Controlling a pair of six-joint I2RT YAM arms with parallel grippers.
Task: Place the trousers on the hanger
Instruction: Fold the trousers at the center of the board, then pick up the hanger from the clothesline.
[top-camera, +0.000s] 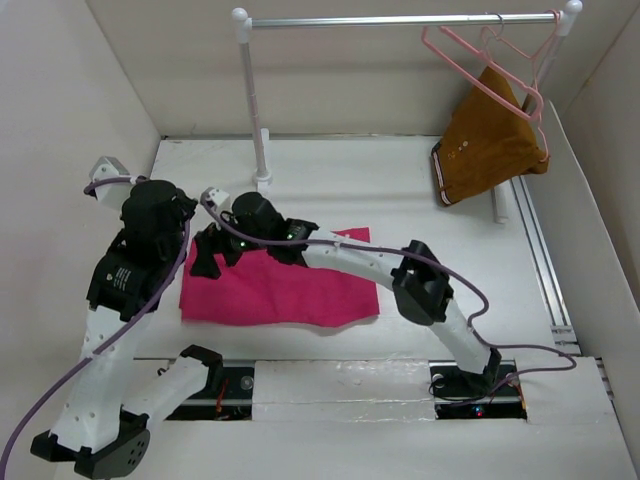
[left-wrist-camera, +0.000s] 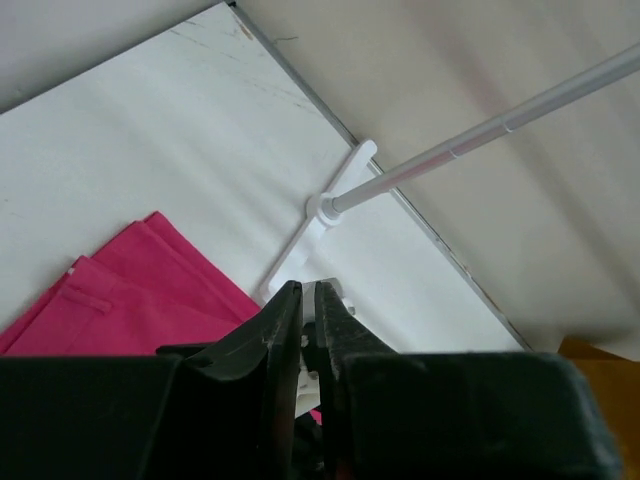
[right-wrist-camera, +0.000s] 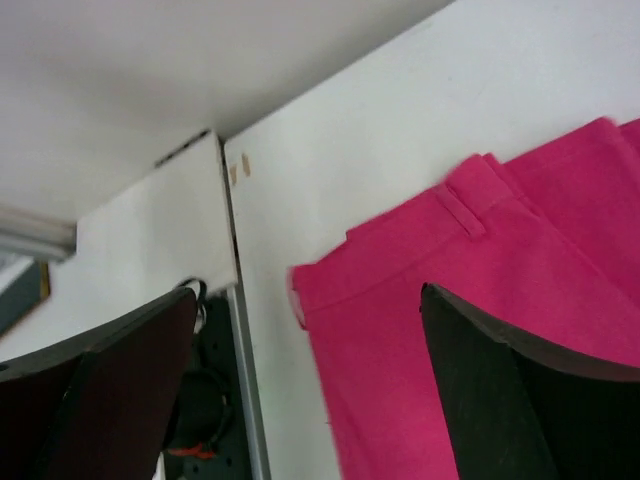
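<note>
The magenta trousers (top-camera: 290, 290) lie flat on the white table in front of the arms. My right gripper (top-camera: 210, 255) is open, its fingers hovering over the trousers' left, waistband end. In the right wrist view the gripper (right-wrist-camera: 308, 295) is spread wide above the waistband corner (right-wrist-camera: 400, 300) and holds nothing. My left gripper (top-camera: 188, 212) is just left of it, above the table. In the left wrist view it (left-wrist-camera: 308, 288) is shut and empty, with the trousers (left-wrist-camera: 130, 300) below left. Pale-pink hangers (top-camera: 490, 55) hang on the rail at the far right.
A silver rail (top-camera: 400, 20) on white posts (top-camera: 255, 100) spans the back; its foot (left-wrist-camera: 330, 200) shows ahead of the left gripper. A mustard-brown garment (top-camera: 490, 145) hangs on a hanger at the right. White walls enclose the table; a metal track (top-camera: 545, 260) runs along its right edge.
</note>
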